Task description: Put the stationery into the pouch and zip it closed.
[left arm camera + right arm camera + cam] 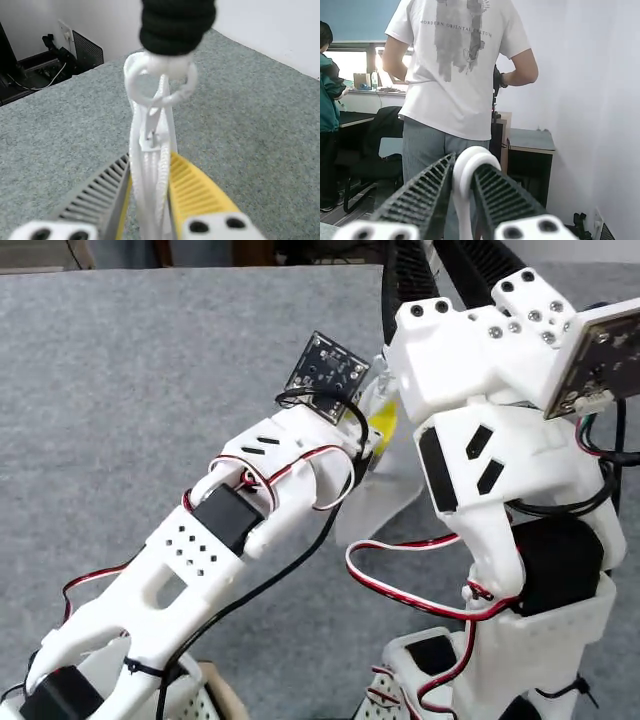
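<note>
Left gripper (150, 165), with one yellow finger and one grey, is clamped tight on the upright edge of the pouch (150, 200), holding it off the table (250, 100). Right gripper (465, 170) is pinched on the white cord loop of the zip pull. From the left wrist view the pull's white ring (131, 80) sits at the top of the pouch edge, under the black wrapped part of the pull.

In the high view the two arms fill the near and right part of the scene. A tan corner (222, 692) of something pokes out by the left arm's base at the near edge; what it is cannot be told. Red and black cables loop between the arms. The pouch (385, 495) shows as a pale translucent flap between the arms, just beside the left gripper (383, 428), mostly covered by both arms. Whether anything is inside it cannot be told. The right arm's black fingers (408, 285) run out past the far edge of the view.

Grey felt-like cloth covers the table (150, 370), stretching wide to the left of the left arm and on to the far edge. Beyond it stands a white wall (260, 25), with dark gear (30, 70) and cables on the floor. Farther off are a desk (532, 140) and a window (350, 62).
</note>
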Tool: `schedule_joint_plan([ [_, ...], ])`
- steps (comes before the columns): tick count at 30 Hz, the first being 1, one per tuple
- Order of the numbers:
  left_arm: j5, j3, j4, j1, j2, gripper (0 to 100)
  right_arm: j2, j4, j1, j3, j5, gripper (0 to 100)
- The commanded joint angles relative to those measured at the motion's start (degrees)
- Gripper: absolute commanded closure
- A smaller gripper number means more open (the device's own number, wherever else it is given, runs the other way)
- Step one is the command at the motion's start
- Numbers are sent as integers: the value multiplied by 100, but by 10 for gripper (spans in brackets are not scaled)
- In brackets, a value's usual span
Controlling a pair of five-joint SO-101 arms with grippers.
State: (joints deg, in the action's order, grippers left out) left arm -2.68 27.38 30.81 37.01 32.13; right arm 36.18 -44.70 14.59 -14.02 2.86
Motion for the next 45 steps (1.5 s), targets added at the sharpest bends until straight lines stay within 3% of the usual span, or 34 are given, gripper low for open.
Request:
schedule_joint_plan([
  [1,35,-295,-97,-48,53,966,127,-79,70,-207,-26,986],
  [8,26,-277,88,-31,62,971,127,-281,35,-207,-18,986],
  [20,-9,-1455,2884,-4,677,971,127,-246,-264,-207,-18,986],
  [35,-9,-1534,3385,-66,1829,971,163,-193,-1011,585,-9,986],
  [45,-9,-2018,4422,-57,2048,971,127,1204,-1345,1578,141,986],
])
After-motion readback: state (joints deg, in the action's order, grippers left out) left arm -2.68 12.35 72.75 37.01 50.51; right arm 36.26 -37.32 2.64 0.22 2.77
